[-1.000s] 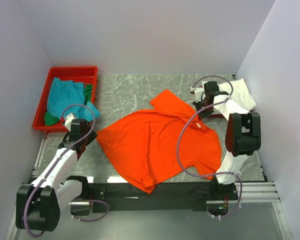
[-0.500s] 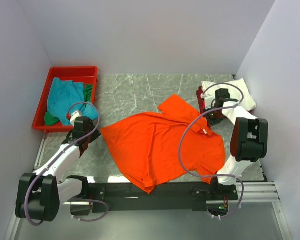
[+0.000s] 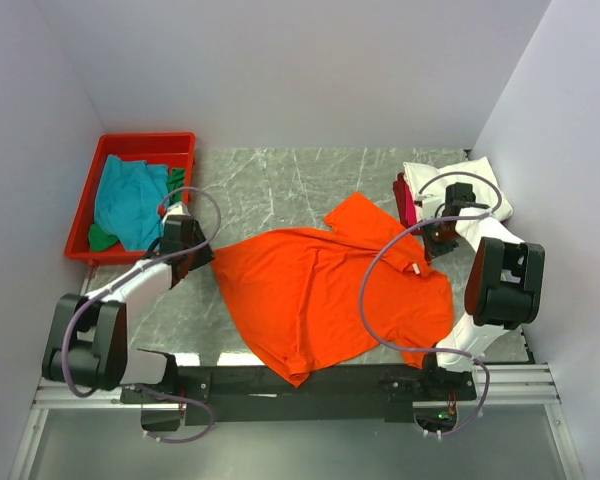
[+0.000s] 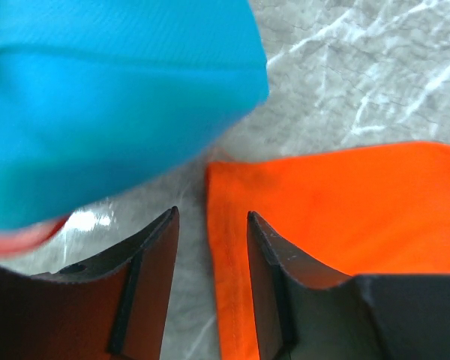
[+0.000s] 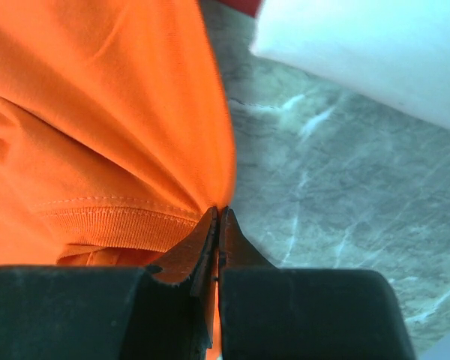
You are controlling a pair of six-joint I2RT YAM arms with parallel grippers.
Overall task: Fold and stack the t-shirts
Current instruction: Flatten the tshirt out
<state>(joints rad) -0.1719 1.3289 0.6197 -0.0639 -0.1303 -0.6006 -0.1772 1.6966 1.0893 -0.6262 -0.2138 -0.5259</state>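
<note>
Orange t-shirt (image 3: 330, 300) lies unfolded, so you have folding ahead: right gripper (image 5: 219, 214) clamps its collar edge, left gripper (image 4: 210, 217) stands apart.

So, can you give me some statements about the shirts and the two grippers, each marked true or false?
1. The right gripper is shut on the orange t-shirt. True.
2. The left gripper is shut. False: it is open, with the orange t-shirt's edge in its gap.
3. The teal t-shirt lies in the red tray. True.
4. The white t-shirt lies in the red tray. False: it lies at the far right, outside the tray.
</note>
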